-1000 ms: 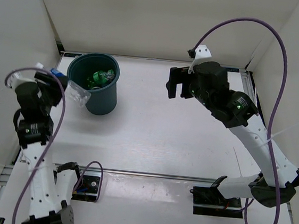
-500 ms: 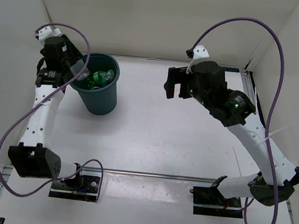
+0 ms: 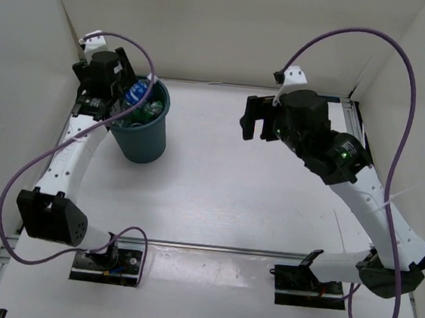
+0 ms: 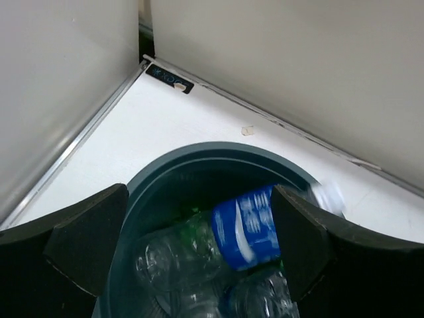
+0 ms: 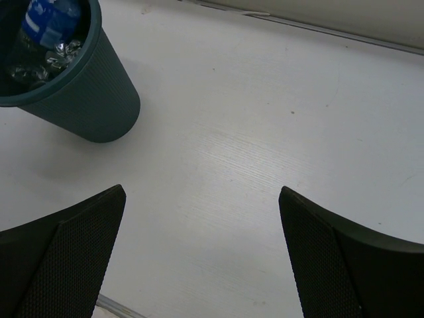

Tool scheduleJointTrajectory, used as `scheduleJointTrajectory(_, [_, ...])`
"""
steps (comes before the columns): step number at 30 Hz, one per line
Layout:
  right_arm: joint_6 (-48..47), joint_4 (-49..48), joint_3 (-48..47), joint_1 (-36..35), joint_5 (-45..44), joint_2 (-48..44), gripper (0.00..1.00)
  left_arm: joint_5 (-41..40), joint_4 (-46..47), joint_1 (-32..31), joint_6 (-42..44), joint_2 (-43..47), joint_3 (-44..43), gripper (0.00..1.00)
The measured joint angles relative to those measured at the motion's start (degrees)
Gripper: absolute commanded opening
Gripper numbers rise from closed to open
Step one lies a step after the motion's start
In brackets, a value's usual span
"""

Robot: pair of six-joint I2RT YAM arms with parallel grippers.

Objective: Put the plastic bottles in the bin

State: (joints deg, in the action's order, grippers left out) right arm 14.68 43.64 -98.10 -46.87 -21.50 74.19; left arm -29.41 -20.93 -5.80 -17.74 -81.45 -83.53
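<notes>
A blue-labelled bottle (image 4: 244, 228) lies tilted in the mouth of the bin (image 4: 199, 154), its cap end blurred near the rim. It rests on clear bottles (image 4: 169, 258) heaped inside, with a bit of green among them. The left claw (image 4: 199, 192) hangs wide open over the bin, near the far left corner of the counter (image 3: 254, 201). The right claw (image 3: 251, 119), wide and empty, hovers well apart from the bin.
</notes>
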Motion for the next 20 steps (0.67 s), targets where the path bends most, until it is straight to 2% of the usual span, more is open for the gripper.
scheduleJointTrajectory(4, [1.46,0.48,0.04,1.44,-0.31,-0.11,1.00,-0.50,0.31,-3.06,2.95,6.10,0.94,0.99])
scheduleJointTrajectory(8, [4.90,4.39,-1.27,6.56,2.75,1.27,1.00,0.94,0.33,-4.59,3.85,24.20,10.36,0.99])
scheduleJointTrajectory(12, [7.58,7.85,-3.61,14.01,12.85,5.18,1.00,0.79,-6.03,-4.44,1.86,41.00,15.43,0.99])
scheduleJointTrajectory(15, [9.33,9.57,-3.72,18.75,21.59,7.76,1.00,0.22,-12.28,-4.44,-0.35,44.09,15.65,0.99])
scheduleJointTrajectory(20, [12.04,10.01,-2.12,23.23,30.62,8.50,1.00,-3.87,-21.97,-4.46,-4.00,42.47,21.20,0.99])
